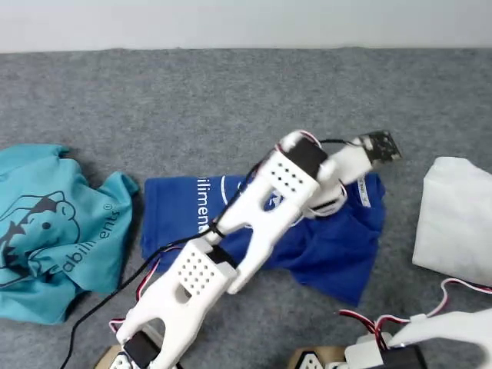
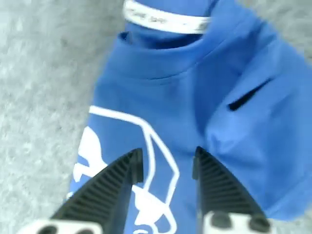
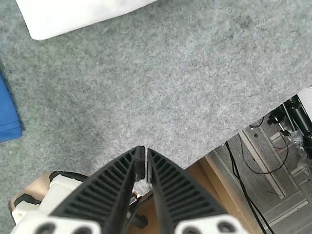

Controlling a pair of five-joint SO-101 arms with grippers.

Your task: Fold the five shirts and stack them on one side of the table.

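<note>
Three shirts lay there: teal shirt (image 1: pixel 61 231), blue shirt (image 1: pixel 330 254), white shirt (image 1: pixel 457 219).
Left gripper (image 2: pixel 165 170) was partly open; right gripper (image 3: pixel 145 163) was closed.

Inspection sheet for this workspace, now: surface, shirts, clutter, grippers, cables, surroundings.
Surface: grey felt table.
Job's things: teal shirt crumpled at one end; blue shirt rumpled in the middle; white shirt compact at the other end.
Clutter: nothing seen.
Grippers: left gripper open above the blue shirt; right gripper shut, over bare felt by table edge.
Cables: black cable along the left arm; red-and-white wires at the right arm.
Surroundings: pale wall behind; floor with cords beyond the edge.
</note>
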